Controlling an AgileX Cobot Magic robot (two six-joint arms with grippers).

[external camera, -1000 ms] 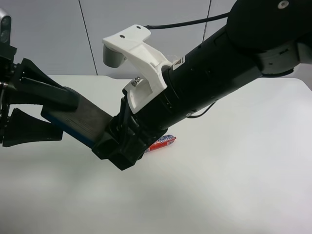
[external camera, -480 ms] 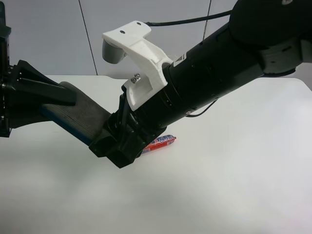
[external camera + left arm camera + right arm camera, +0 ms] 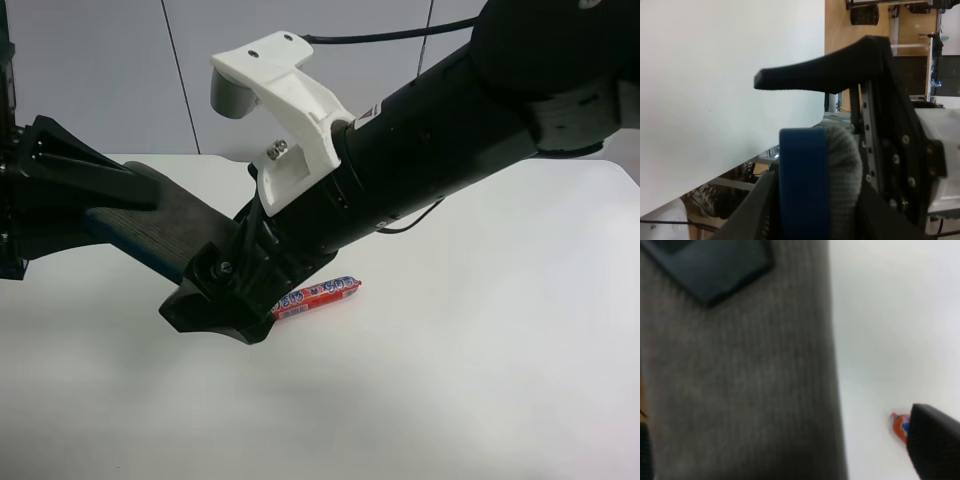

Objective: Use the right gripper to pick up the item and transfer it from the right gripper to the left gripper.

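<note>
The item (image 3: pixel 175 225), a flat block with a dark grey felt top over a blue base, hangs in the air above the white table (image 3: pixel 480 360). The left gripper (image 3: pixel 100 215), on the arm at the exterior high view's left, is shut on the item's far end. The left wrist view shows the item (image 3: pixel 805 185) end-on below one finger (image 3: pixel 810 75). The right gripper (image 3: pixel 215 295), on the thick arm with the white bracket, is open around the item's other end. In the right wrist view the felt (image 3: pixel 740 380) fills the left side, and one finger (image 3: pixel 935 445) stands clear of it.
A red printed sausage stick (image 3: pixel 318 293) lies on the table just beyond the right gripper, and its tip shows in the right wrist view (image 3: pixel 900 425). The thick right arm (image 3: pixel 450 130) crosses above the table's middle. Bare white table spreads to the front and right.
The left gripper's fingers closed on the item. Then the right gripper's fingers spread apart and let go of it. The sausage stick shows more.
</note>
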